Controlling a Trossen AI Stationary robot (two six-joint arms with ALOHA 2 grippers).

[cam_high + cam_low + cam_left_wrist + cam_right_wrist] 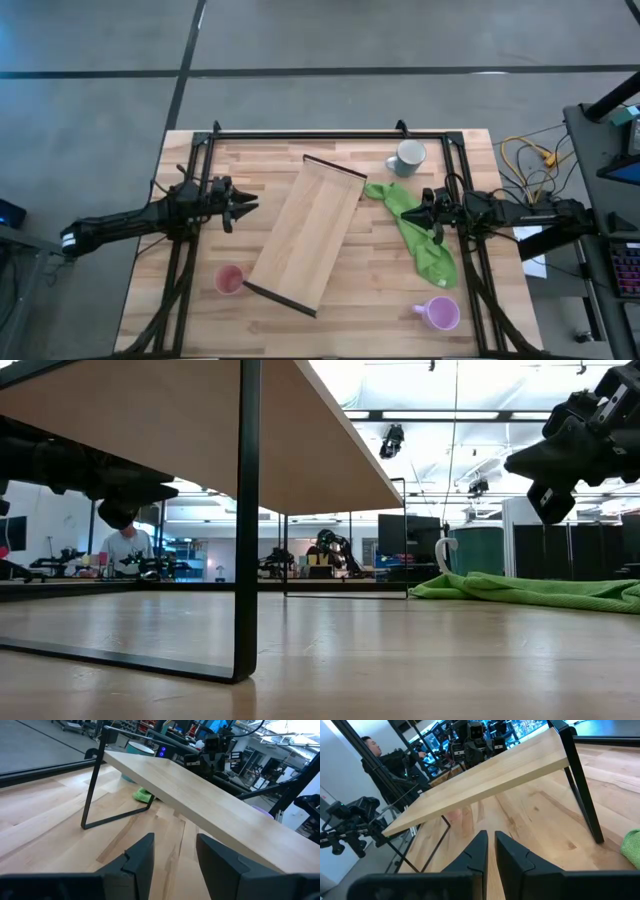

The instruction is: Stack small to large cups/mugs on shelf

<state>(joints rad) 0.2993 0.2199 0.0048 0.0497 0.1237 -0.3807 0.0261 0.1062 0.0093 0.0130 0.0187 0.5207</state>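
Left gripper [240, 205] hangs just beside the shelf's long left edge, fingers parted and holding nothing. Right gripper [428, 213] hovers over the green cloth [420, 235] on the shelf's other side, its fingers nearly touching, a thin gap between them, also empty. Between the two arms the shelf [305, 232] stands slantwise on the surface [190, 300], its top bare. Just off its near-left corner sits the salmon-pink cup [229, 280]; the lilac mug [440, 313] lies near the front right, and the teal mug [408, 157] stands at the far side beyond the cloth. All three look light, rigid, probably glazed and breakable, so a pinch across the rim wall seems safest; the handles offer a second hold.
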